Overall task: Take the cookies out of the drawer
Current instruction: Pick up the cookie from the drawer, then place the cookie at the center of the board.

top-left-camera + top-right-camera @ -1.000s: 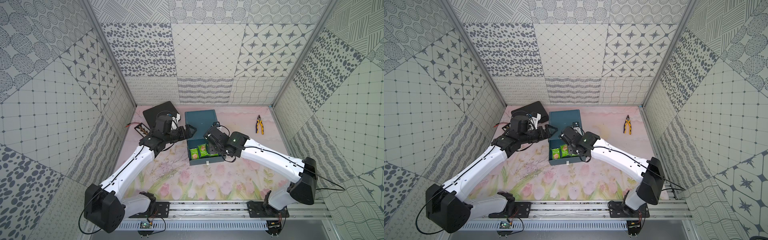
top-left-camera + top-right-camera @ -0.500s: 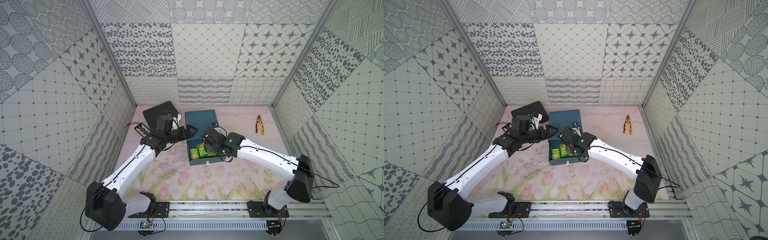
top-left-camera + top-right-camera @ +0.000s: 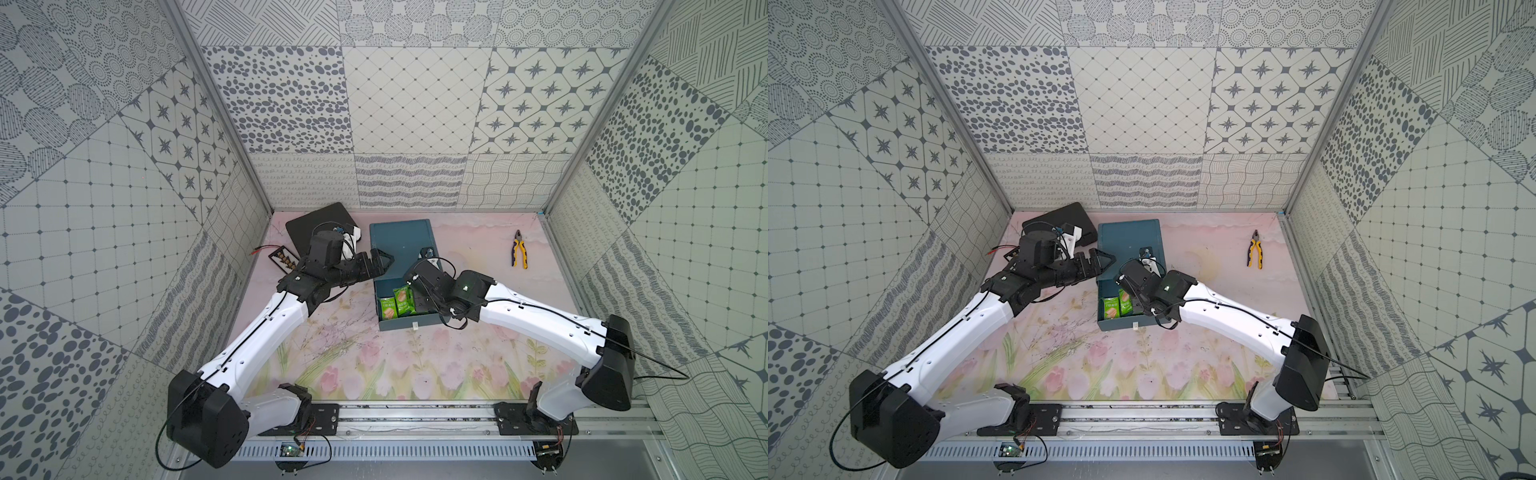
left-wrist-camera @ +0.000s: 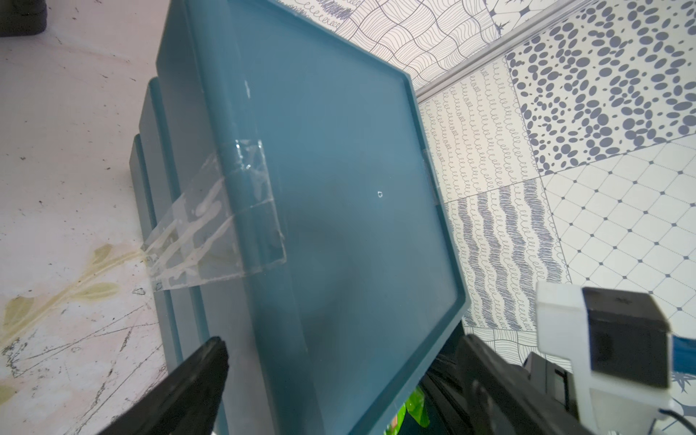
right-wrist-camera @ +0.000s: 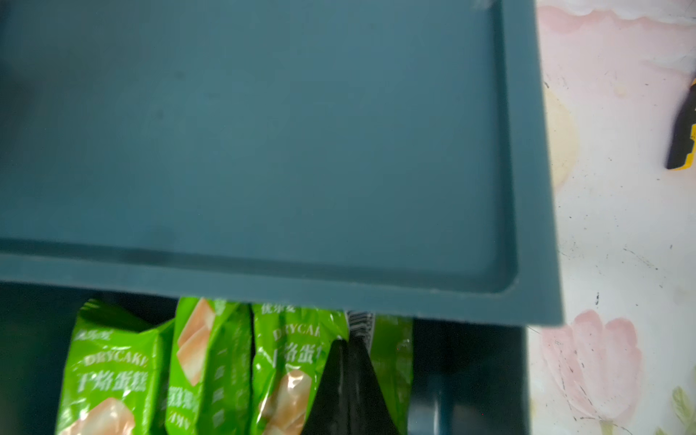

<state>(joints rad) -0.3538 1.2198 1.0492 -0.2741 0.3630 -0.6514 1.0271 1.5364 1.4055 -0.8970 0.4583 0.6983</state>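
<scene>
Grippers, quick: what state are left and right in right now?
Left gripper: open, holding nothing, at the blue cabinet.
Right gripper: closed among the green cookie packets; whether it pinches one cannot be told.

Cookies (image 3: 400,303): drawer cabinet (image 3: 401,243) and right arm (image 3: 519,318) are hiding most packets.
Pliers (image 5: 682,128): wrist view's edge is cutting off all but one handle.
Black tray (image 3: 282,258): contents are appearing too small to identify.
</scene>
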